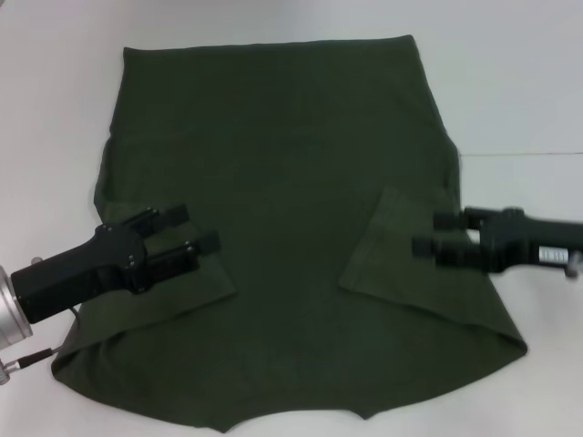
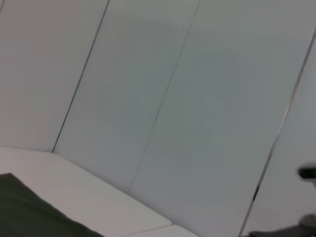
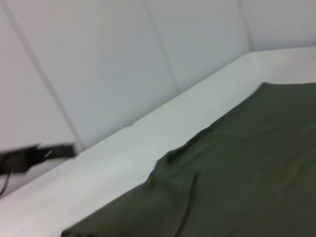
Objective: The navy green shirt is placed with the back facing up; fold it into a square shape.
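The navy green shirt (image 1: 282,209) lies spread flat on the white table (image 1: 510,82), hem at the far side and collar end near me. Both short sleeves are folded inward onto the body. My left gripper (image 1: 193,229) hovers over the left folded sleeve (image 1: 187,278), its fingers spread and open, nothing between them. My right gripper (image 1: 435,233) sits at the right folded sleeve (image 1: 392,250), also open and empty. The right wrist view shows the shirt (image 3: 237,168) with a raised fold; the left wrist view shows only a corner of the shirt (image 2: 24,212).
The white table surrounds the shirt on all sides, with a seam line (image 1: 519,155) at the right. Pale wall panels (image 2: 173,89) stand behind the table. A dark gripper shape (image 3: 34,155) appears far off in the right wrist view.
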Available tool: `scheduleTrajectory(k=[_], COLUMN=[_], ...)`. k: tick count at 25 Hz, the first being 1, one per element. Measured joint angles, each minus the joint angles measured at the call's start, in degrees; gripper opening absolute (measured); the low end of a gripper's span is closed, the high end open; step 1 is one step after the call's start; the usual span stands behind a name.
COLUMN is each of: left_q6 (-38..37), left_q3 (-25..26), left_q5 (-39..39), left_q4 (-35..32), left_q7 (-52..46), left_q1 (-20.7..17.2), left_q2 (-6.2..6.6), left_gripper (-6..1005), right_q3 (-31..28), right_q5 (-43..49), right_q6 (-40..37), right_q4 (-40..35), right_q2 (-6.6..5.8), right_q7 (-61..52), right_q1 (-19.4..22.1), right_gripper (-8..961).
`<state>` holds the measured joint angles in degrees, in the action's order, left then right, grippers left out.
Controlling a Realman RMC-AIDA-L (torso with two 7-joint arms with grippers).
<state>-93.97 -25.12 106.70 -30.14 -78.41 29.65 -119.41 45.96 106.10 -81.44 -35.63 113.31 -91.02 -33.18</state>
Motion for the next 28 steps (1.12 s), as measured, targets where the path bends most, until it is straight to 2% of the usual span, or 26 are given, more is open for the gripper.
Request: scheduleTrajectory(k=[4,6,8,9,10,12,16,18,21,26,28], left_q6=[1.4,2.7,4.1,4.9,4.9,5.4,5.5,5.6,5.7,5.6,5.4], left_q3=[-0.2,-0.3,-0.2,-0.1,-0.1,0.1,0.7,2.7,8.6,14.5,15.2], left_q5=[0.0,0.5,1.8,3.8,3.8,8.6,14.8,19.5,27.8,32.8,34.9], left_q4=[-0.1,-0.5,-1.2,-2.5,-2.5,-6.8,-11.7,-12.5,-12.9,-13.4,-13.6], left_q7=[-4.1,-9.1,-15.9,-22.7,-22.7,-36.5,-49.6,-55.0,-59.8,-62.7,-63.4], left_q1=[0.3,1.1,2.2,3.1,3.1,4.2,4.2,4.1,3.9,2.2,1.8], left_q2=[0.06,0.53,1.24,1.87,1.87,2.7,3.71,4.57,5.6,6.5,6.7], left_gripper=[872,872,872,872,872,872,873,873,873,872,872], right_q3=[0.0,0.2,0.5,0.6,0.6,0.8,1.2,1.2,1.3,1.3,1.3], right_q5=[-0.2,0.1,0.4,0.6,0.8,1.4,3.3,3.5,4.2,5.4,5.9], right_q6=[-3.0,-3.1,-3.1,-3.1,-3.3,-3.7,-4.6,-4.7,-5.0,-4.4,-4.1], right_q4=[0.5,1.6,3.0,3.7,4.1,4.5,4.5,4.5,4.5,4.7,5.1], right_q2=[1.25,1.67,1.7,1.61,1.51,1.2,0.91,0.88,0.79,0.74,0.74], right_q7=[6.4,8.7,10.3,10.9,11.2,11.4,11.5,11.5,11.6,11.3,11.3], right_q1=[2.0,2.2,1.8,1.5,1.2,0.6,-0.6,-0.8,-1.1,-1.6,-2.1], right_gripper=[776,776,776,776,776,776,776,775,775,775,775])
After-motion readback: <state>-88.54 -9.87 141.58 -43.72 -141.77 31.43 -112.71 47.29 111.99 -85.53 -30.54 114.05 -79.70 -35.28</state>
